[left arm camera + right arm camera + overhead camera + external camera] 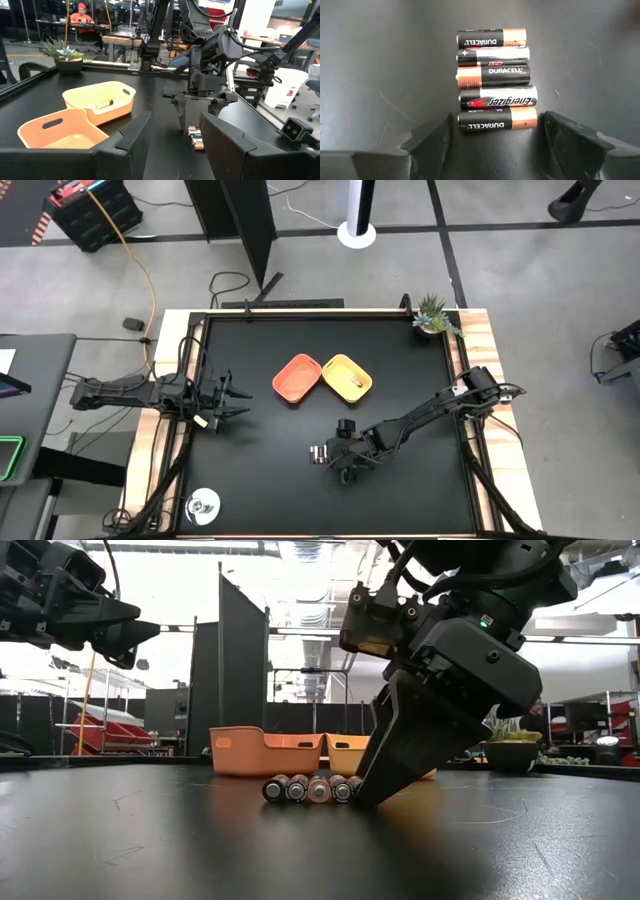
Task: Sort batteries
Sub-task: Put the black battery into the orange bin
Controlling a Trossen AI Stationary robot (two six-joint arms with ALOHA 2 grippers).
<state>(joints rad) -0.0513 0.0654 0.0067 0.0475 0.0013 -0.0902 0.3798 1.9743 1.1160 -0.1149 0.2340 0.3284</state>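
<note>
My right gripper (492,131) is down at the table (260,480), near-centre, fingers spread wide w/ nothing clamped. 5 batteries (493,79) lie side by side in a row, touching each other, on the bare black top. The one closest to me, a Duracell (497,120), sits between my 2 fingertips (570,137), w/ a gap on both ends. In the low view the fingers reach the table right beside the row (310,788).

1 more battery (104,104) lies alone in the yellow tray (347,376), far of the row. The orange tray (296,377) touches it on the left; can't see any battery in it.

My left gripper (235,398) hangs above the table at the left side, well apart from the trays, fingers spread, holding nothing.

Round silvery object (204,504) sits at near-left corner; small potted plant (433,313) at far-right.
</note>
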